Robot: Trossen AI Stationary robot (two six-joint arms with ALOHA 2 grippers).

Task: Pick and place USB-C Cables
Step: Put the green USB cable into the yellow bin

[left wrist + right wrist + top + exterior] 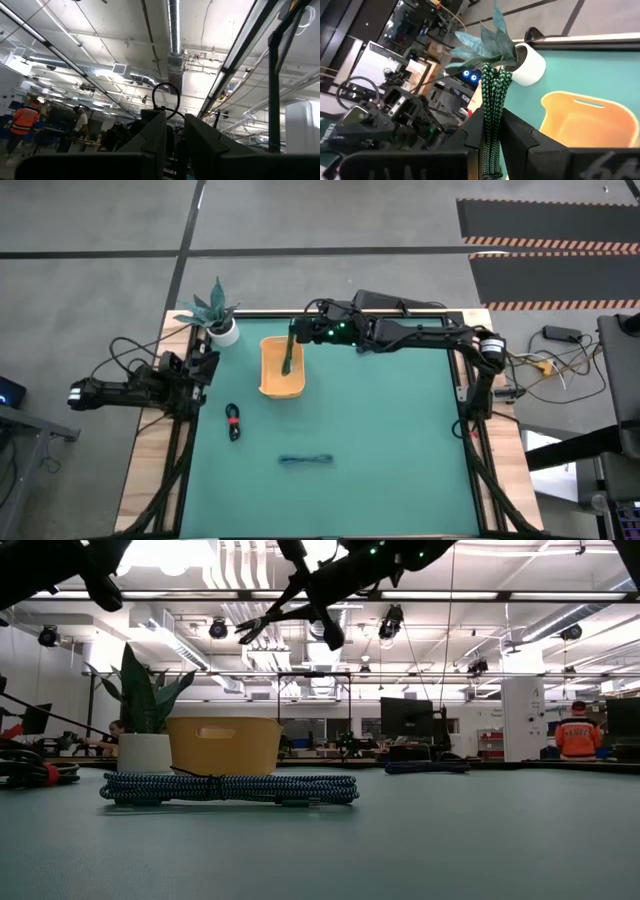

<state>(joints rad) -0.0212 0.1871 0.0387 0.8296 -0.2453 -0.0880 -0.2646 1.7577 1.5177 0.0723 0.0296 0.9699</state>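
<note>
The right gripper [291,345] pinched the dark green braided USB-C cable bundle [492,115] above the yellow plastic tray [281,387] near the table's far edge; releasing low and centred would likely keep it inside. The left gripper [175,135], jaws nearly together and empty, waited at the left edge. The green table mat [380,440] sat in an open workshop.

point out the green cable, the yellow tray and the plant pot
green cable [492,130]: right wrist view, middle of the braided bundle between the right gripper's fingers
yellow tray [271,386]: high view, its lower left rim
plant pot [226,333]: high view, the white pot's side
</note>
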